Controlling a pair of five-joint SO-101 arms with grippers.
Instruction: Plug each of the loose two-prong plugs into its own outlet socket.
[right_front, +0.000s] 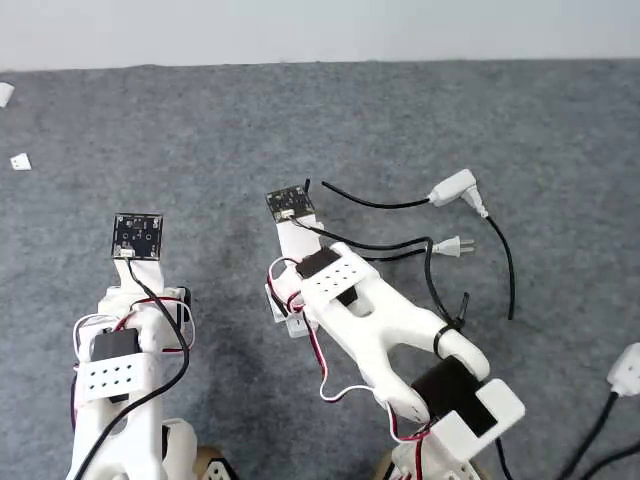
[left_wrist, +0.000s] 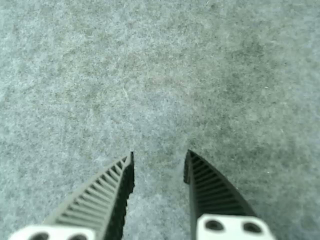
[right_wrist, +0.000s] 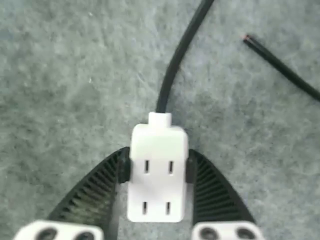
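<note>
right wrist view shows my right hand (right_wrist: 157, 159) closed on the white outlet socket (right_wrist: 156, 192), black cord (right_wrist: 175, 65) attached; my left hand (left_wrist: 159, 162) hangs open, holding nothing, above the bench (left_wrist: 150, 75).

From my end the whole worktop (right_front: 200, 130) is covered in grey, carpet-like felt, softly and evenly lit. Along its far edge runs a pale strip (right_front: 320, 30), probably a wall. Two small white scraps (right_front: 20, 161) sit by the far left corner.
</note>
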